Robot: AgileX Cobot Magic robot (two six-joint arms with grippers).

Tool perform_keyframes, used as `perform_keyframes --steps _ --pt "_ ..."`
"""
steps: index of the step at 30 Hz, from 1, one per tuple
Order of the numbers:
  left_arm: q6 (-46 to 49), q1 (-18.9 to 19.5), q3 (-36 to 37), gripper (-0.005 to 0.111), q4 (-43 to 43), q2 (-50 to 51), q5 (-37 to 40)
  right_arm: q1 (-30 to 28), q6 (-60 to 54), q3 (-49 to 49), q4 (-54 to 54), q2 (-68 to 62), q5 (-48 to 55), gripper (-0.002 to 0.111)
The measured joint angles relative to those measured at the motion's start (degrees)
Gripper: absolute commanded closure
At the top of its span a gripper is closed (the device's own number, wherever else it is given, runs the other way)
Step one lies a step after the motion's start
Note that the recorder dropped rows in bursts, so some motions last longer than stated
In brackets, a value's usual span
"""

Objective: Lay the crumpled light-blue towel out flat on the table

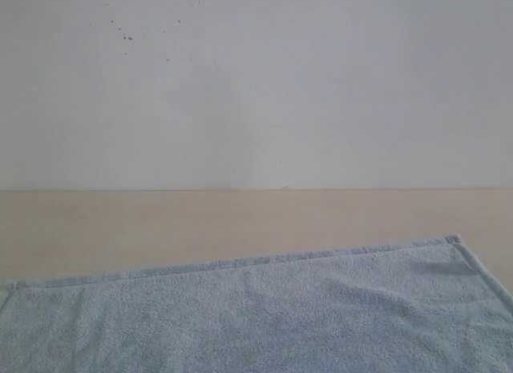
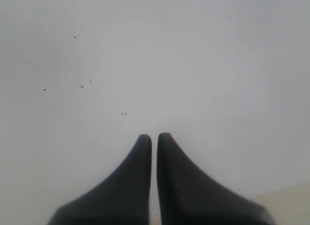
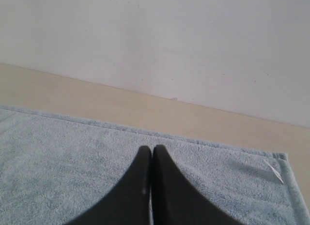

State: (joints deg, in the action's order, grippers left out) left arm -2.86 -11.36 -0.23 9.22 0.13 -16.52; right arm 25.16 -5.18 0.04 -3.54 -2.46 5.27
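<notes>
The light-blue towel (image 1: pixel 264 313) lies flat and smooth on the beige table (image 1: pixel 200 225), its stitched hem running along the far edge to a corner at the right. No gripper shows in the exterior view. My right gripper (image 3: pixel 153 148) hangs above the towel (image 3: pixel 63 157), its dark fingers pressed together and holding nothing. My left gripper (image 2: pixel 154 136) is shut too, empty, with its fingers set against the white wall; only a sliver of table (image 2: pixel 290 201) shows in that view.
A white wall (image 1: pixel 256 84) with small dark specks rises behind the table's far edge. A small white label (image 3: pixel 275 172) sits at the towel's far right corner. Bare table lies between the towel's hem and the wall.
</notes>
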Motion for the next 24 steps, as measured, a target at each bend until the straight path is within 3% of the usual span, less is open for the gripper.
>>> perform_keyframes --steps 15,24 --pt "10.53 0.0 0.0 0.103 -11.37 0.0 7.06 0.0 0.0 0.0 0.0 0.0 0.0 0.108" --pt "11.45 0.0 0.0 0.103 -12.63 0.0 14.17 0.0 0.0 0.0 0.0 0.0 0.0 0.108"
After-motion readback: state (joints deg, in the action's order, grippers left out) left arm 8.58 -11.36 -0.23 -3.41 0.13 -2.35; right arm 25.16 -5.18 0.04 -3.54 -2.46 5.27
